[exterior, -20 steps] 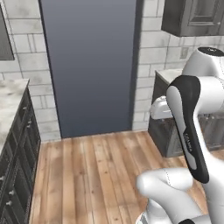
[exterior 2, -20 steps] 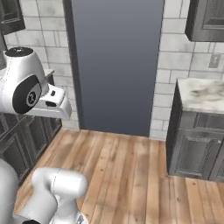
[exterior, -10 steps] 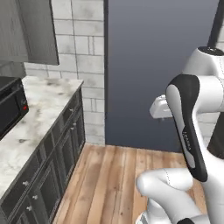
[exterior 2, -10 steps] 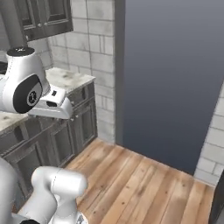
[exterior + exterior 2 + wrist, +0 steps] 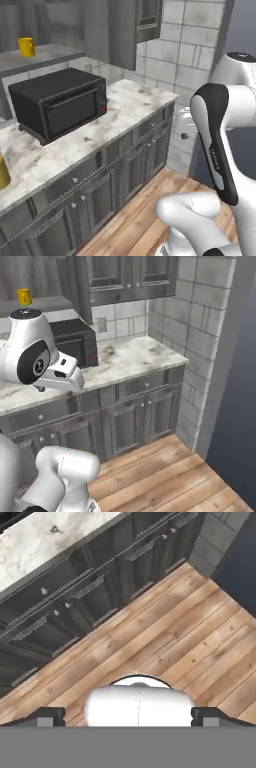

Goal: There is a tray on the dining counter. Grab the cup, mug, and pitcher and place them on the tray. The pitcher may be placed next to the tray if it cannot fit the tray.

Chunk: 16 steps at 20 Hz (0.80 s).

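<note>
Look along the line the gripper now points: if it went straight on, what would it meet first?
Probably the wooden floor. The hand view looks down along the open gripper at bare floorboards, with the dark base cabinets off to one side. Nothing stands between, though depth is hard to judge.

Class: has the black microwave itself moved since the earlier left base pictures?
No. The black microwave keeps its place on the marble worktop; the whole view has swung, so the camera moved.
</note>
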Tool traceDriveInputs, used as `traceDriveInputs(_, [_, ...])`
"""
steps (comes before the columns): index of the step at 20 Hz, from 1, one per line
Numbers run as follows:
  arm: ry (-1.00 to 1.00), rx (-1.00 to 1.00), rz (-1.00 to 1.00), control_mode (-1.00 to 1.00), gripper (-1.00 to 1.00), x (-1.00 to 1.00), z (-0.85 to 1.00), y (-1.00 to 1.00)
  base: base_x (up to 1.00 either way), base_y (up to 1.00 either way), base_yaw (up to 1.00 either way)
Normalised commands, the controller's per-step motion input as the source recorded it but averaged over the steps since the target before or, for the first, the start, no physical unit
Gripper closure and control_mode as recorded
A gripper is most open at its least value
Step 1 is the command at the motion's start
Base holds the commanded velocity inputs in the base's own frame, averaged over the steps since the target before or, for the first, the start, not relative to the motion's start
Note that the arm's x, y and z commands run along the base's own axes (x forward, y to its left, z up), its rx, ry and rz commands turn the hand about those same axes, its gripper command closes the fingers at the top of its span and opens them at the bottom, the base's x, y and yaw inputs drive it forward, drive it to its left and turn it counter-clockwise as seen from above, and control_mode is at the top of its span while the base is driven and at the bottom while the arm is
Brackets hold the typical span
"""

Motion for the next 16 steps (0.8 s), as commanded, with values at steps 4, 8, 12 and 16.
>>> traceDriveInputs(4, [0.00, 0.00, 0.00, 1.00, -1.00, 0.00, 0.00, 0.00, 0.04, 0.00, 0.91])
traceDriveInputs(8, [0.00, 0.00, 0.00, 1.00, -1.00, 0.00, 0.00, 0.00, 0.00, 0.01, 0.92])
traceDriveInputs(12, [0.00, 0.00, 0.00, 1.00, -1.00, 0.00, 0.00, 0.00, 0.08, -0.04, 0.82])
traceDriveInputs(16, [0.00, 0.00, 0.00, 1.00, -1.00, 0.00, 0.00, 0.00, 0.36, -0.39, 0.50])
